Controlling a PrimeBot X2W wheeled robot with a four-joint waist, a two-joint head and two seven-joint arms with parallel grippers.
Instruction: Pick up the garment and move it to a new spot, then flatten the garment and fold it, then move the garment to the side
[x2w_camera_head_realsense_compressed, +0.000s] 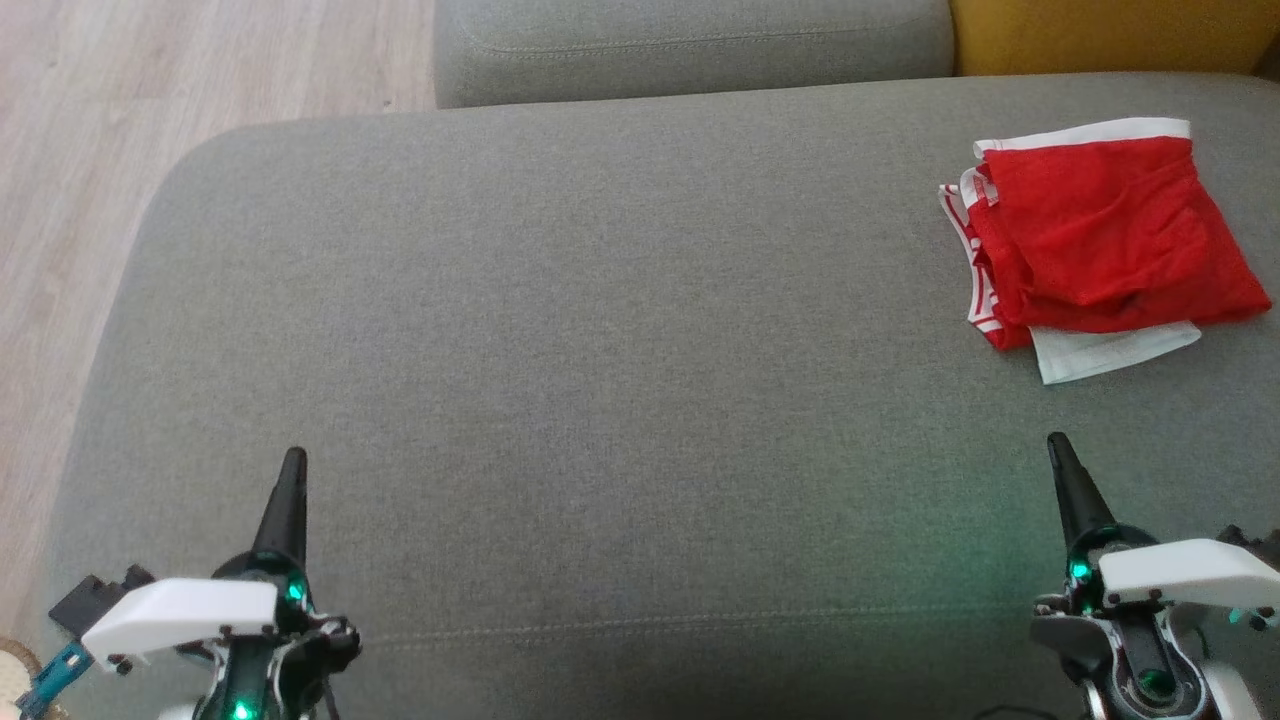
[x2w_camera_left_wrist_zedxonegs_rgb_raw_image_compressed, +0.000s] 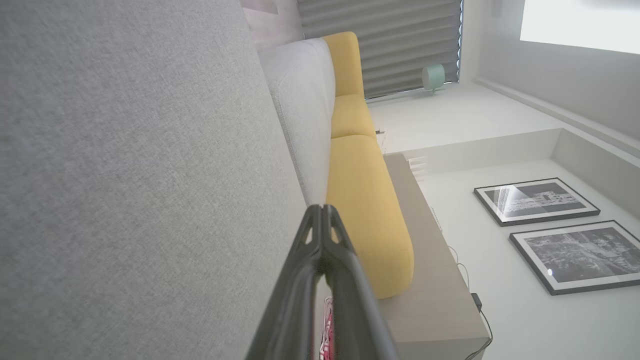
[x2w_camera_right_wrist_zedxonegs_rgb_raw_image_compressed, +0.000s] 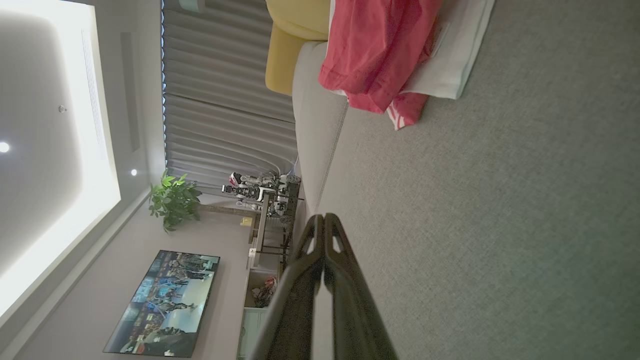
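Nearest me, the left gripper (x2w_camera_head_realsense_compressed: 293, 462) sits over the near edge of the grey seat (x2w_camera_head_realsense_compressed: 600, 300), towards its left corner, fingers pointing across the seat. Its two dark fingers are pressed together at the tips with nothing between them. The right gripper (x2w_camera_head_realsense_compressed: 1057, 445) mirrors it towards the near right corner, tips also closed on nothing. Each white wrist housing shows a green light. The broad middle of the seat between them is plain woven fabric with one seam line along the front.

Further on, the garment (x2w_camera_head_realsense_compressed: 1100, 240) lies folded by the far right corner of the seat, red with white bands, well apart from both grippers. Beyond the far edge sit a grey cushion (x2w_camera_head_realsense_compressed: 690, 50) and a yellow cushion (x2w_camera_head_realsense_compressed: 1110, 35). Pale wood floor (x2w_camera_head_realsense_compressed: 150, 80) runs off past the left edge.
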